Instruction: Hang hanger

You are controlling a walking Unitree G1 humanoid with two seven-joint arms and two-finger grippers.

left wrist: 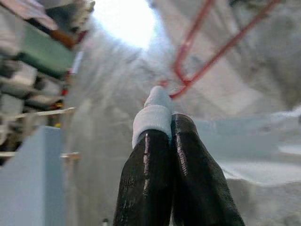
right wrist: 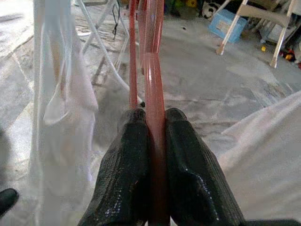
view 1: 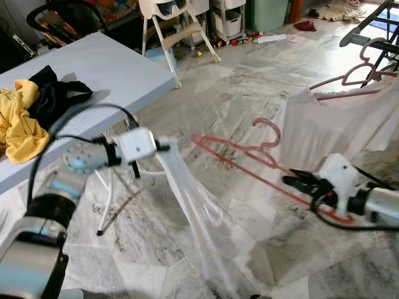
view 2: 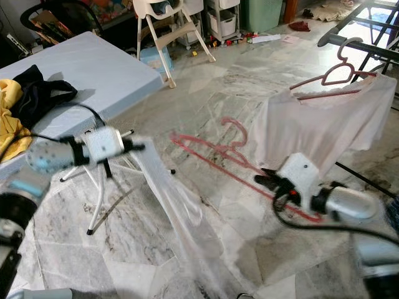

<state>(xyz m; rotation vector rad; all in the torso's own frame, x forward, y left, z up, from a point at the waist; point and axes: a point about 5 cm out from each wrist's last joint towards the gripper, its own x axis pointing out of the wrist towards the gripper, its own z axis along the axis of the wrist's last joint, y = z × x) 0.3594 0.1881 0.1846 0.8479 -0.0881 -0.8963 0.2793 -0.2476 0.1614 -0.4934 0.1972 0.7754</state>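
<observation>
Hanger (view 1: pixel 249 163) clamped in right claw (view 1: pixel 299 182) (red)

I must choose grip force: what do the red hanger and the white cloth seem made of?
Red hanger: likely plastic; smooth, glossy, thin rods, clamped in the right gripper. White cloth: thin, sheer fabric, perhaps synthetic; the floor shows through it, hanging limp from the left gripper.

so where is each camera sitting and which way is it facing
Left eye: on the head, looking down at the floor; both arms show, left gripper holding a white cloth.
Right eye: beside it, same scene; right gripper on the red hanger.
Left wrist: along its fingers pinching cloth.
Right wrist: along its fingers clamping the hanger.
All four share the hanger.
</observation>
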